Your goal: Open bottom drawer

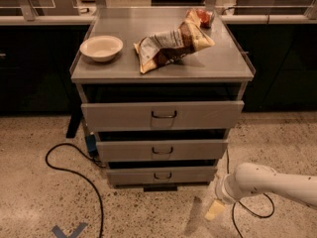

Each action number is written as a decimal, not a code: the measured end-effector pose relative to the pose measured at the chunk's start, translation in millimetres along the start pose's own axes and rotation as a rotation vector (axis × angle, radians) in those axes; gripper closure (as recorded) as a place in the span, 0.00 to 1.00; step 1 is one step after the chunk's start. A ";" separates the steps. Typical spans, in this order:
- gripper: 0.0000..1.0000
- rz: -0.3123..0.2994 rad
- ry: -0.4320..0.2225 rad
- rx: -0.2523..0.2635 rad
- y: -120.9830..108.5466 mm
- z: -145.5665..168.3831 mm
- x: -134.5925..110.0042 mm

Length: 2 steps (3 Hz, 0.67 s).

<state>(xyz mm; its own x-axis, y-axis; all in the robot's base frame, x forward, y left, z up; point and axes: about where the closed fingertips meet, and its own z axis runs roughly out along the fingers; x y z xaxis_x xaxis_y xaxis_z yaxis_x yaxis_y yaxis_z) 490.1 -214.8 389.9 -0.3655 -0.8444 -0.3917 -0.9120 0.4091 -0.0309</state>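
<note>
The bottom drawer (162, 175) is the smallest grey front of three in the metal cabinet, low near the floor, with a small dark wire handle (162, 175) at its centre. It stands slightly out from the cabinet, like the two drawers above it. My gripper (215, 210) hangs from the white arm (267, 182) that enters from the right. It is low over the floor, to the right of and below the bottom drawer's right end, apart from it. Only its yellowish tip shows.
The middle drawer (162, 150) and top drawer (163, 115) sit above. A white bowl (101, 47) and a crumpled chip bag (171, 43) lie on the cabinet top. A black cable (74, 175) loops over the floor at left. Dark counters stand behind.
</note>
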 end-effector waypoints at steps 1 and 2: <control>0.00 0.000 0.000 0.000 0.0 0.0 0.0; 0.00 -0.035 -0.025 -0.014 -17.4 17.2 -6.5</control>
<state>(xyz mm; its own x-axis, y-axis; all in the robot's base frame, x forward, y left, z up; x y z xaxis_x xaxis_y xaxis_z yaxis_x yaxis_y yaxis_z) 511.6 -210.5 377.2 -0.3286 -0.8490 -0.4138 -0.9267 0.3744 -0.0322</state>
